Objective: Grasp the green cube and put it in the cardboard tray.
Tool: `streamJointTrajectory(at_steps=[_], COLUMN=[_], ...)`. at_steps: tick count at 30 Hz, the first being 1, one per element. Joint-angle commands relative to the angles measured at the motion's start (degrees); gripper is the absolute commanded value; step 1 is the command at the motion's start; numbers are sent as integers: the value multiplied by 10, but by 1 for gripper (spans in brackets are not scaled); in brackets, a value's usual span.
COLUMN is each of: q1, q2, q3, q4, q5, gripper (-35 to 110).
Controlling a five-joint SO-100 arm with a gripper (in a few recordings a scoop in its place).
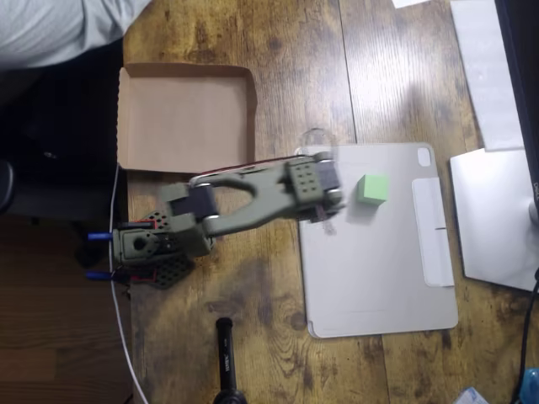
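Cube [371, 188], light green, sits on the grey tablet case [379, 269], in the case's upper part in the overhead view and near the strip that runs down its right side. It is just to the right of my gripper [330, 204], apart from it, with a narrow band of bare case between us; nothing of me touches it. My olive arm [244, 204] reaches from its base [152, 248] at the left edge of the wooden table [278, 50] out to the right, and my gripper head hangs over the case's top left part, blurred in the picture. Because of the blur, and because I look down on the head from above, I cannot tell whether my fingers are apart or closed; there is nothing between them that I can make out. Tray [187, 115], brown cardboard, lies on the table up and to the left of my gripper, beyond my arm, well apart from the cube.
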Motion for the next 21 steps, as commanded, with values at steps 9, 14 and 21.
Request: streamJointTrajectory(at_steps=[9, 14, 21], q1=[-21, -76, -102], q2=[-155, -211, -269], q3=[-396, -397, -454], q4=[103, 98, 62], q5=[-7, -1, 11], gripper=[0, 0, 0])
